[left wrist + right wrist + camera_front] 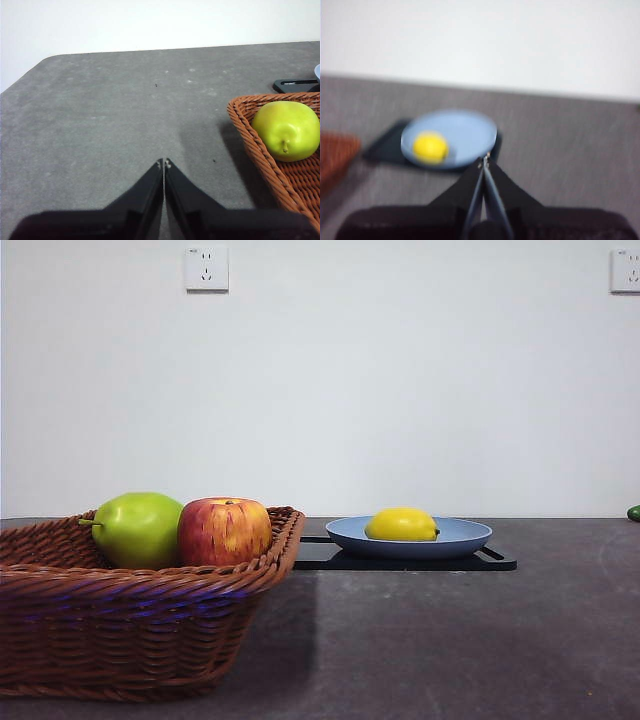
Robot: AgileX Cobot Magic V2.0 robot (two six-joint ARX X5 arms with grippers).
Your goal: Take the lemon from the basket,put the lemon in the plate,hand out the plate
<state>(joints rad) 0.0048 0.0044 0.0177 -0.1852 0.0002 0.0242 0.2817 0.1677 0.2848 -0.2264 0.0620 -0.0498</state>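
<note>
My right gripper (483, 161) is pressed together and holds nothing. Its tips are up over the desk (570, 150), well above and short of the plate (465, 131). That picture is blurry. The lemon (430, 147) lies inside the plate, off to one side of it. The plate sits on a flat black tray (382, 147).

My left gripper (164, 162) is pressed together too, with nothing in it. It hangs over the bare gray desk (110, 110), beside the basket (260, 160) and not touching it. A green pear (286, 130) lies in the basket corner nearest to that gripper.

From the front, no gripper shows. The basket (150, 640) is big and near. The green pear (138, 529) and a red and yellow apple (225, 531) sit side by side in it, touching. Farther back, the blue plate (460, 537) rests on the black tray (320, 556), and the lemon (401, 525) lies in the plate. The basket and the tray are close together.
</note>
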